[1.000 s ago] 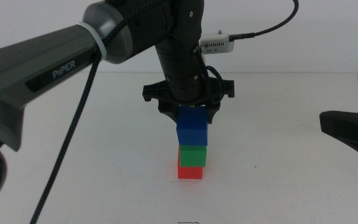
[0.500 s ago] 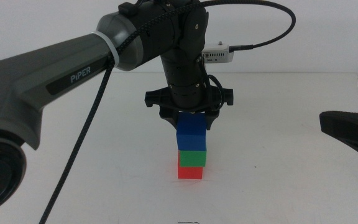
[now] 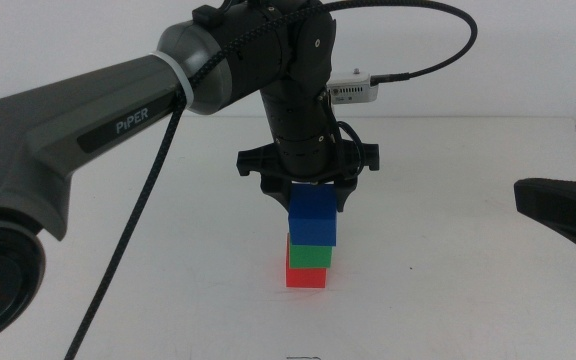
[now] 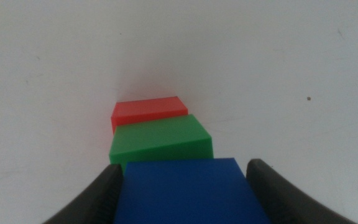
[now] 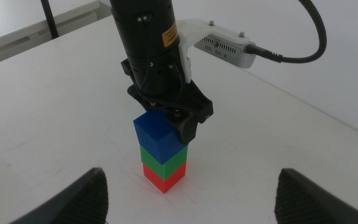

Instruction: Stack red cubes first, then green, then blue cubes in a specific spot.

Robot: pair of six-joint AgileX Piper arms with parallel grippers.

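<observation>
The red cube sits on the white table with the green cube on top of it. The blue cube rests on the green one, offset slightly to the right. My left gripper comes straight down over the stack and is shut on the blue cube. The left wrist view shows the blue cube between the jaws, with the green cube and the red cube below it. My right gripper is open and empty, waiting at the right, well away from the stack.
The left arm and its black cable cross the left half of the middle view. The waiting right arm shows at the right edge. The white tabletop lies bare around the stack.
My left gripper has lowered the blue cube onto the green cube. The right arm has not moved.
</observation>
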